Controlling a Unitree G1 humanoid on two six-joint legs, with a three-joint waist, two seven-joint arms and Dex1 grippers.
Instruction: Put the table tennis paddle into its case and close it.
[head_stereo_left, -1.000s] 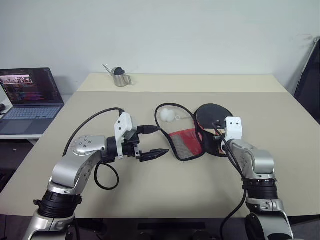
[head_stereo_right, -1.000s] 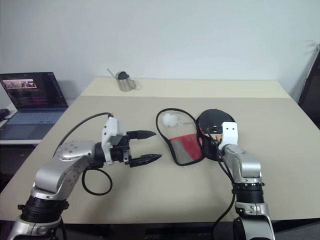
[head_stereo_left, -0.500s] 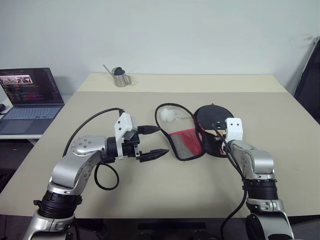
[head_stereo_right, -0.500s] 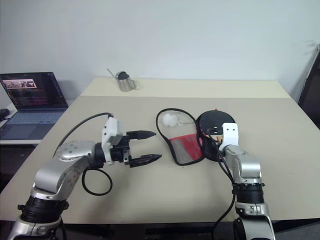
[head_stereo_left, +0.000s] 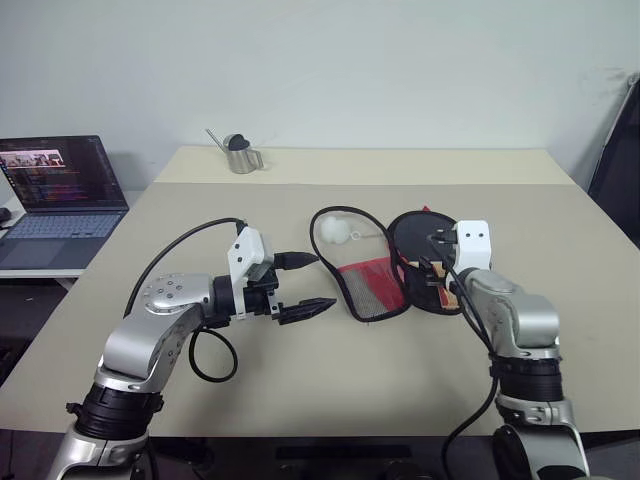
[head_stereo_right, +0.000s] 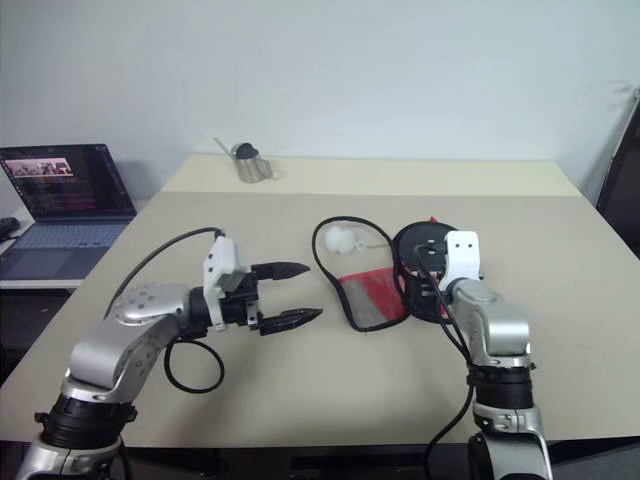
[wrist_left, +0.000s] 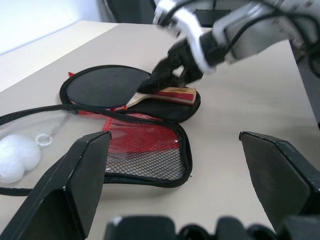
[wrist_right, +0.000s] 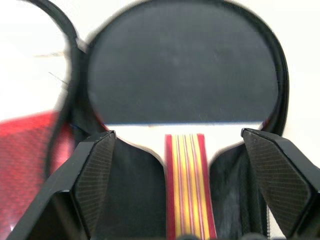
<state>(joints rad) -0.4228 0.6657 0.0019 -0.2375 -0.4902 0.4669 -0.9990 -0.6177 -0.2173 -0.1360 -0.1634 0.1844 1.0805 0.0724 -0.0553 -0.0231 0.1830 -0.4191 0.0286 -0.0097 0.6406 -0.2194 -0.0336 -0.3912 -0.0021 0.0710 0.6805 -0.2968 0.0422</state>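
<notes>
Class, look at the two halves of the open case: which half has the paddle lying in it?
The black half nearest the right gripper; the paddle lies flat in it. The other half, the red mesh flap, has the white fluffy ball lying in it.

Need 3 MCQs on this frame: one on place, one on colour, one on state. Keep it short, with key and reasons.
1. Where does the table tennis paddle lie?
A. on the laptop
B. in the open half of the case
C. on the bare table by the cup

2. What colour is the ball on the zipper pull?
A. white
B. green
C. orange

3. How is the case lid now?
A. zipped shut
B. folded open beside the paddle
C. held up by the left gripper

Key: 1 B, the blade and handle rest inside the black shell; 2 A, it shows as a white fluffy ball; 3 B, the red mesh flap lies flat on the table, paddle uncovered.
</notes>
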